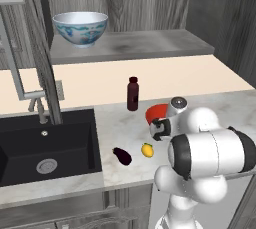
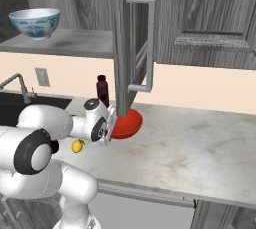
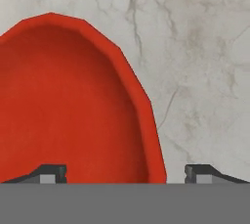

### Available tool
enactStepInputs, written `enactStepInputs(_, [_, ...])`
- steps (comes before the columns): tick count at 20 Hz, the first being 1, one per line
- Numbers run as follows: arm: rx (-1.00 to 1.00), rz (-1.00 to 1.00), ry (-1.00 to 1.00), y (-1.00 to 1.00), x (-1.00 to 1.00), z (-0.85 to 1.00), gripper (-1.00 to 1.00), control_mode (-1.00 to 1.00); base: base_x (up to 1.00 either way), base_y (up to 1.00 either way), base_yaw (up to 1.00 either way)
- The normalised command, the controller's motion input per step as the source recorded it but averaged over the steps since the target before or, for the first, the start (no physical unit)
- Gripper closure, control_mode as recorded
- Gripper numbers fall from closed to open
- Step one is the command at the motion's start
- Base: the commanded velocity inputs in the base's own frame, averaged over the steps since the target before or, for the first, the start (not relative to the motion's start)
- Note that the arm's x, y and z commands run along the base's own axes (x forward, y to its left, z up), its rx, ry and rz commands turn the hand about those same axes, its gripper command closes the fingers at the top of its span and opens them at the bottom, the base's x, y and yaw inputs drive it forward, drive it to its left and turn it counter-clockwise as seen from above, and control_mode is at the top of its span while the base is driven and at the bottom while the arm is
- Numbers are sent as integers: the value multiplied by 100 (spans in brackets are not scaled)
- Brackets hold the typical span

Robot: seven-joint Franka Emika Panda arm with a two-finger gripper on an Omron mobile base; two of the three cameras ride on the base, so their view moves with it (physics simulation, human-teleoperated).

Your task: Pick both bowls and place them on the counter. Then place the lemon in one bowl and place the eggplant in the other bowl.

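- The claw [image 3: 125, 173] stands open in the hand view: one dark fingertip [image 3: 49, 173] shows at the lower left, the other at the lower right, well apart, with nothing between them gripped.
- The rim of the red bowl [image 3: 73, 105] passes between the two fingertips. The left fingertip lies over the bowl's interior; the right one lies over bare marbled stone.
- In the left base view, the claw sits at centre right, just in front of the red bowl [image 1: 156, 113], which it partly hides.
- In the right base view, the red bowl [image 2: 127, 123] rests on the worktop [image 2: 190, 148] at centre frame, just right of the hand and below an open cabinet door [image 2: 135, 43].
- The lemon [image 1: 147, 150] lies on the worktop, lower centre of the left base view, near the claw and apart from the red bowl. In the right base view it appears at the left, beside the arm [image 2: 77, 145].
- The eggplant [image 1: 122, 156] lies just left of the lemon, not touching it, close to the sink [image 1: 45, 145] edge.
- A dark maroon bottle [image 1: 132, 93] stands upright behind the red bowl.
- The floral bowl [image 1: 80, 28] sits upright on the grey shelf [image 1: 150, 43], upper left of the frame, well apart from the worktop items.
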Motion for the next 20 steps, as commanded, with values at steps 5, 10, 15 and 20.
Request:
enactStepInputs(5, [0, 2, -9, 10, -35, 20, -100, -100, 0, 0, 0])
enactStepInputs(10, [0, 13, -12, 13, -46, 37, -100, -100, 0, 0, 0])
enactStepInputs(15, [0, 24, -1, 12, -45, 49, -100, -100, 0, 0, 0])
enactStepInputs(20, [0, 26, 0, 19, -51, 44, -100, -100, 0, 0, 0])
